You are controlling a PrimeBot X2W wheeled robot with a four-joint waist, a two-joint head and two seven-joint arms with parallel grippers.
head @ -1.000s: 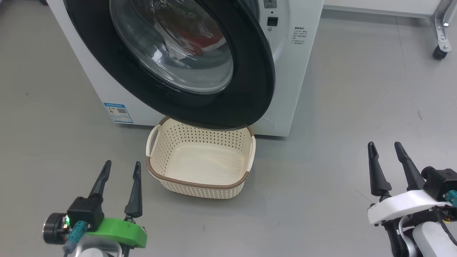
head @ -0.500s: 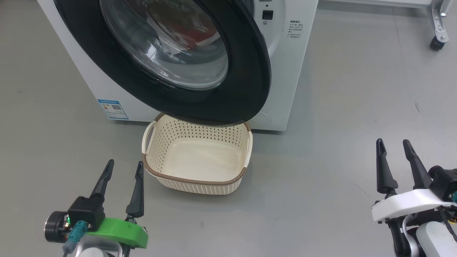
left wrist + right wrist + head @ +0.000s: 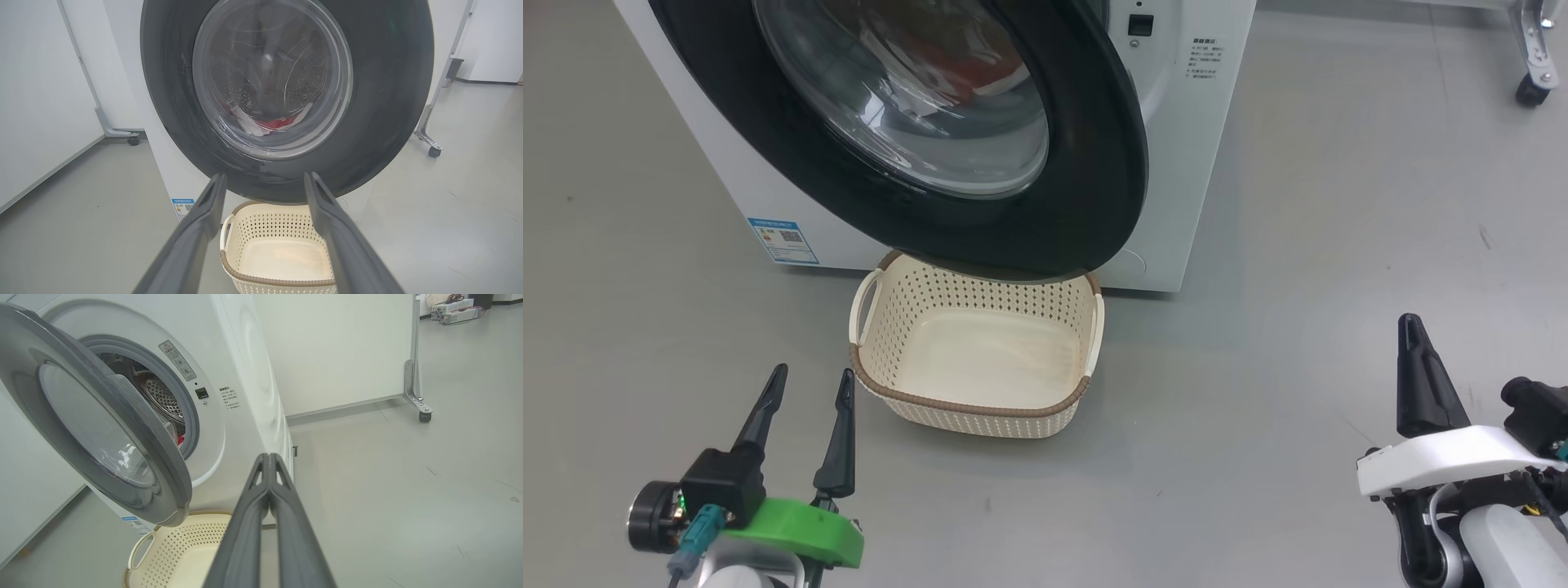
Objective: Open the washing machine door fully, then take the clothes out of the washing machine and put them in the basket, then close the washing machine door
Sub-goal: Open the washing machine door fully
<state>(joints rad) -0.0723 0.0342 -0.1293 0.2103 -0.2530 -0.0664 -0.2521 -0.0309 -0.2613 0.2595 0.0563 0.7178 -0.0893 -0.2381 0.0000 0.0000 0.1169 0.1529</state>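
Note:
The white washing machine (image 3: 1176,147) stands ahead with its black-rimmed washing machine door (image 3: 1094,188) swung partly open, hanging over the cream basket (image 3: 980,404) on the floor. Red and white clothes (image 3: 269,122) lie inside the drum, seen through the door's glass. My left gripper (image 3: 814,377) is open and holds nothing, low at the left, short of the basket. My right gripper (image 3: 1411,322) is shut with nothing in it, at the lower right, well away from the door. In the right wrist view the shut right gripper (image 3: 268,455) points past the washing machine door (image 3: 163,469) at the machine's front.
Grey floor (image 3: 1339,286) spreads all around. A wheeled frame leg (image 3: 1531,82) stands at the far right. A white panel on castors (image 3: 421,404) stands behind the machine. A blue label (image 3: 783,239) marks the machine's lower left corner.
My right gripper has gone from open to shut with nothing in it. The head view has shifted slightly; the door and basket stay as they were.

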